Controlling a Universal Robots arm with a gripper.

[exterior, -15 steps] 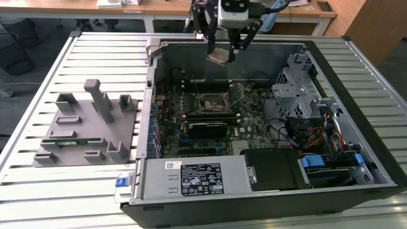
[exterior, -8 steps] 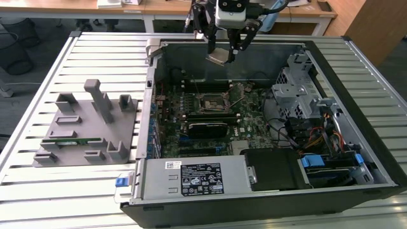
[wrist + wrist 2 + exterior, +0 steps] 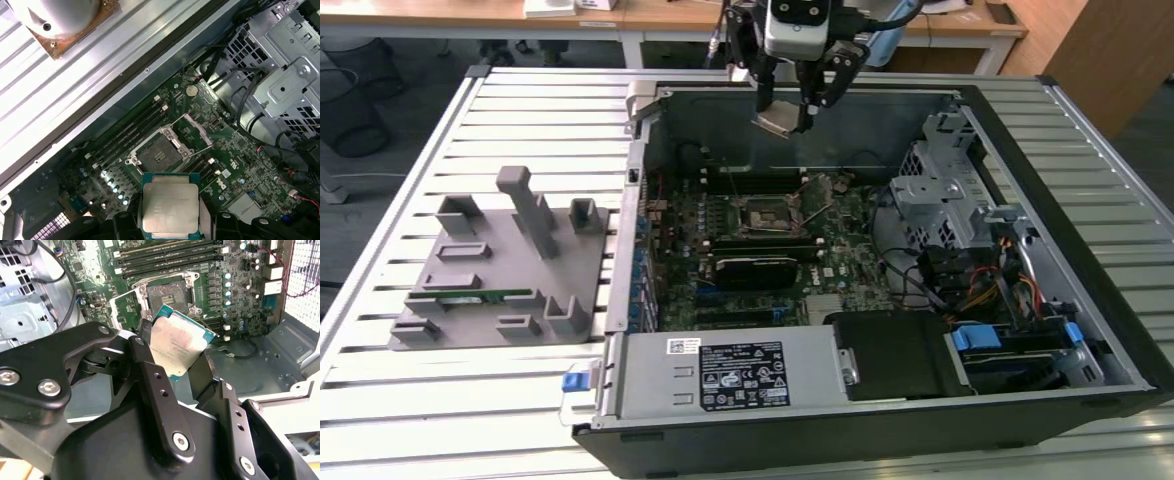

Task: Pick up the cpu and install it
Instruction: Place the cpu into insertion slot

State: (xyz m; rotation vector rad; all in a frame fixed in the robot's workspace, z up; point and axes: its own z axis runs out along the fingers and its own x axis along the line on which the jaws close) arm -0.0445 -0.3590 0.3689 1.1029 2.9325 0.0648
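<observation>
Motherboard (image 3: 235,150) behind silvery, green-edged cpu (image 3: 169,207)

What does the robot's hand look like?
The gripper is black, with two long flat fingers dotted with small holes and shiny silver screws. In the exterior view, a silver-grey body sits above it, with black cables beside.

Your arm (image 3: 798,25) runs off the exterior view's top edge; the gripper (image 3: 175,347) hides two edges of the cpu (image 3: 180,340).
</observation>
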